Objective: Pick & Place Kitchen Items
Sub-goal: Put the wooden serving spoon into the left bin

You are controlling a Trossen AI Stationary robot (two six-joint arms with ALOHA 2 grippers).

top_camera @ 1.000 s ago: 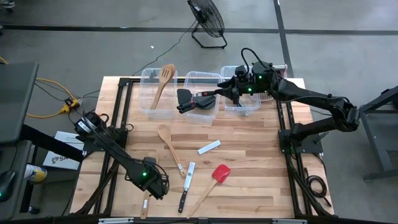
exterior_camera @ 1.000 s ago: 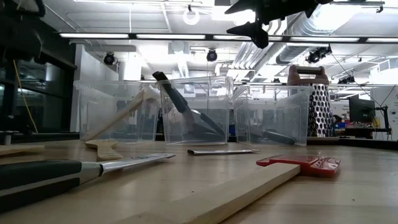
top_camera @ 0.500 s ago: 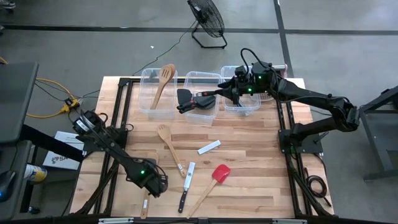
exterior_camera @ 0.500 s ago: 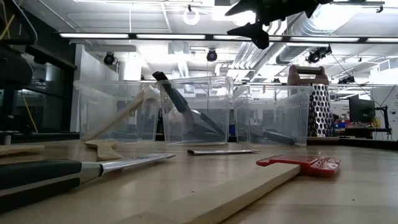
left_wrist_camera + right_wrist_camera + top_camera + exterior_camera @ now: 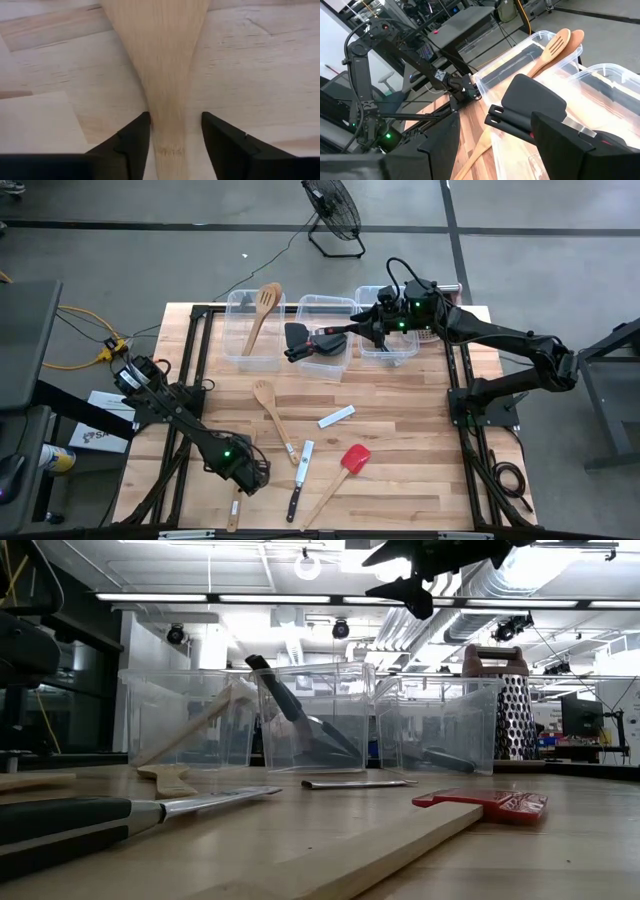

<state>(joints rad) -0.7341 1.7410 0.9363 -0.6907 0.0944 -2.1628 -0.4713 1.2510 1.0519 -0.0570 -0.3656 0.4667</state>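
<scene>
My left gripper (image 5: pixel 243 476) points straight down at the table's near left, over a pale wooden spatula (image 5: pixel 234 508). In the left wrist view its open fingers stand close on either side of the spatula's neck (image 5: pixel 172 125), just below the wide blade (image 5: pixel 155 30), which lies flat on the table. My right gripper (image 5: pixel 312 345) hangs open above the middle bin (image 5: pixel 325 310). A black turner (image 5: pixel 535 102) leans in that bin with its head over the rim (image 5: pixel 258 664).
On the table lie a wooden spoon (image 5: pixel 268 406), a black-handled knife (image 5: pixel 298 482), a red-headed spatula (image 5: pixel 346 468) and a small pale strip (image 5: pixel 336 416). A slotted wooden spoon (image 5: pixel 262 315) leans in the left bin. The right bin (image 5: pixel 388 345) and a grater (image 5: pixel 510 715) stand far right.
My left gripper has come down toward the table over the wooden spatula and shifted slightly toward the left edge. The spatula has stayed where it was.
</scene>
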